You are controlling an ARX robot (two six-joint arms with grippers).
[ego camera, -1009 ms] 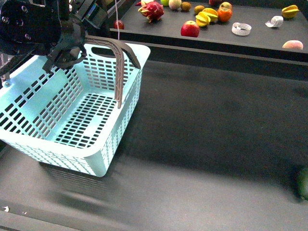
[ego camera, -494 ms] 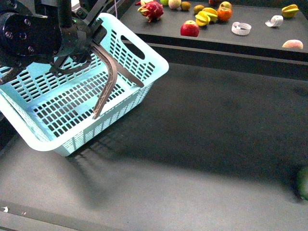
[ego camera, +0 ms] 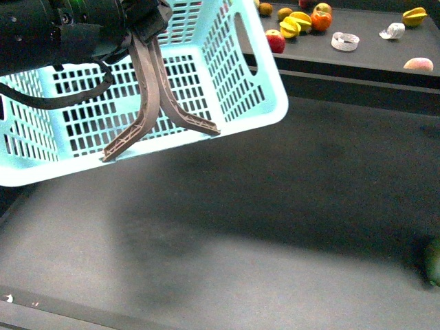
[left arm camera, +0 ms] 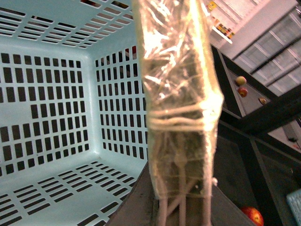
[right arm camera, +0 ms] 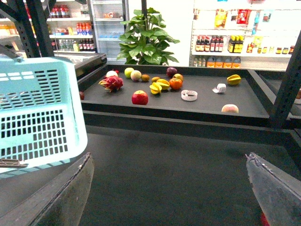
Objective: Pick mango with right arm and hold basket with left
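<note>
The light-blue basket point(ego camera: 227, 82) hangs tilted in the air at the upper left, its open side facing me. My left gripper's grey-brown fingers point(ego camera: 148, 96) droop across it. My black left arm point(ego camera: 55, 34) holds it at the top; the left gripper point(ego camera: 144, 20) is shut on the basket. In the left wrist view the tape-wrapped fingers of the gripper point(left arm camera: 178, 207) show, with the basket's inside point(left arm camera: 47, 117) behind. My right gripper point(right arm camera: 171, 188) is open and empty over the dark table; the basket point(right arm camera: 33, 117) shows beside it.
A raised dark shelf point(ego camera: 371, 58) at the back carries a red apple point(ego camera: 276, 41), yellow-orange star fruits point(ego camera: 292, 26), an orange point(ego camera: 320, 20), a tape roll point(ego camera: 344, 41) and a peach point(ego camera: 418, 64). A dark green fruit point(ego camera: 433, 261) lies at the table's right edge.
The left arm has lifted the basket higher and tipped it up, so its floor now faces away and the gripper's fingers hang down. The rest has not moved.
</note>
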